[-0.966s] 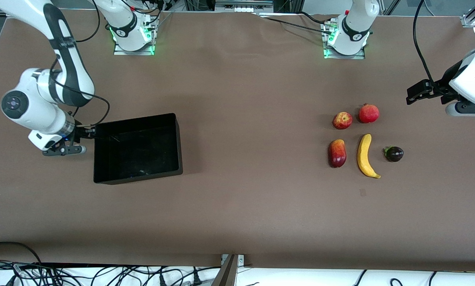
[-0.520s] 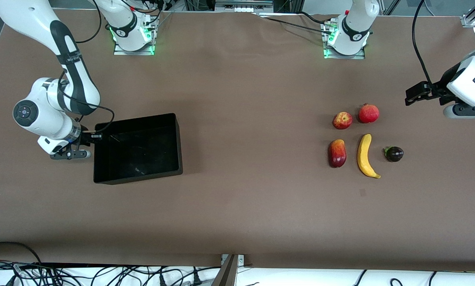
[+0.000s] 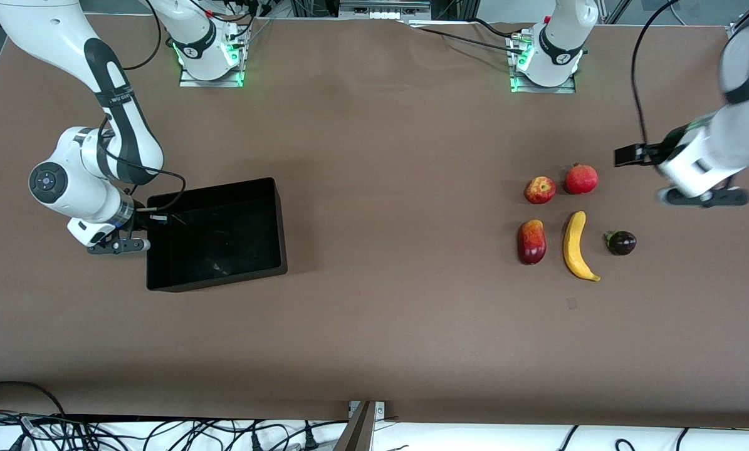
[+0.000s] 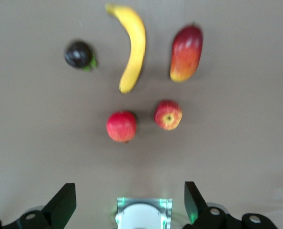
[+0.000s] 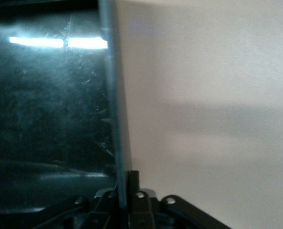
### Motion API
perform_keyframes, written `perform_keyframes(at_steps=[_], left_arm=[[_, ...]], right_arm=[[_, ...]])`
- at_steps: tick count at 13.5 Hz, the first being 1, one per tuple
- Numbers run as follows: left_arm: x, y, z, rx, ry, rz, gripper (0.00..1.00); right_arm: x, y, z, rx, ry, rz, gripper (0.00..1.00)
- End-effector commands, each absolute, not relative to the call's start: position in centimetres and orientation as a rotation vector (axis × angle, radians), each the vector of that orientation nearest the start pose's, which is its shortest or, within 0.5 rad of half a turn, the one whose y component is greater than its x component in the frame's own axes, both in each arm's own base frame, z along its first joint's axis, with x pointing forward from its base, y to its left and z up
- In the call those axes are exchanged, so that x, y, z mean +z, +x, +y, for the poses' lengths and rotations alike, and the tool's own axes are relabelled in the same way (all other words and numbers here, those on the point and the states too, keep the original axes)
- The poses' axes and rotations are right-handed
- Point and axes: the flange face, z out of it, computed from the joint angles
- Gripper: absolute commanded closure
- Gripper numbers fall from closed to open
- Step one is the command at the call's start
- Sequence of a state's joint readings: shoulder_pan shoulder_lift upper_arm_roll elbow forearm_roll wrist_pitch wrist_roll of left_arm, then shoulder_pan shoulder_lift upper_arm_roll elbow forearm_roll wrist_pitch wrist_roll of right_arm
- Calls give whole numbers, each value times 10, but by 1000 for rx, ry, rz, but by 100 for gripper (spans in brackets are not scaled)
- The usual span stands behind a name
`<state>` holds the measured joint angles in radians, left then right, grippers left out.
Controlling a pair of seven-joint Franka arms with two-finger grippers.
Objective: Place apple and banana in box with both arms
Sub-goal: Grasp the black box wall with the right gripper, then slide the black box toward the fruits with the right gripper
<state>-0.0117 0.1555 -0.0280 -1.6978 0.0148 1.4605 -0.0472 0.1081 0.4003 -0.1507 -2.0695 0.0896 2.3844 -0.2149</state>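
The apple (image 3: 539, 190) lies beside the pomegranate (image 3: 581, 179), with the banana (image 3: 576, 245) nearer the front camera. My left gripper (image 3: 703, 197) is open and empty in the air over bare table, toward the left arm's end from the fruit. The left wrist view shows the apple (image 4: 168, 115) and banana (image 4: 132, 47) ahead of the open gripper (image 4: 129, 202). The black box (image 3: 280, 225) sits toward the right arm's end. My right gripper (image 3: 151, 217) is shut on the box's end wall (image 5: 114, 95), one finger each side (image 5: 125, 186).
A red-yellow mango (image 3: 531, 241) lies beside the banana, and a small dark fruit (image 3: 621, 242) lies on the banana's other flank. The arm bases (image 3: 208, 56) stand along the table's back edge. The box holds no fruit.
My left arm has swung in and down toward the fruit group. My right gripper has come down onto the box's end wall and closed on it. The box has hardly moved.
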Motion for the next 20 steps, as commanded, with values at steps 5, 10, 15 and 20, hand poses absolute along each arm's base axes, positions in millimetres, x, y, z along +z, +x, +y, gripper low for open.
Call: perform_keyframes(at_steps=[5, 10, 15, 20], left_arm=[[346, 545, -53, 579, -3058, 88, 0], [260, 513, -69, 412, -3097, 151, 0], [195, 485, -75, 307, -3115, 207, 0], [190, 486, -76, 350, -3110, 214, 79]], right_arm=[[311, 615, 118, 79, -2985, -154, 100], [331, 586, 277, 75, -2981, -38, 100], [304, 539, 426, 107, -2994, 73, 100], [261, 520, 495, 74, -2985, 21, 100]])
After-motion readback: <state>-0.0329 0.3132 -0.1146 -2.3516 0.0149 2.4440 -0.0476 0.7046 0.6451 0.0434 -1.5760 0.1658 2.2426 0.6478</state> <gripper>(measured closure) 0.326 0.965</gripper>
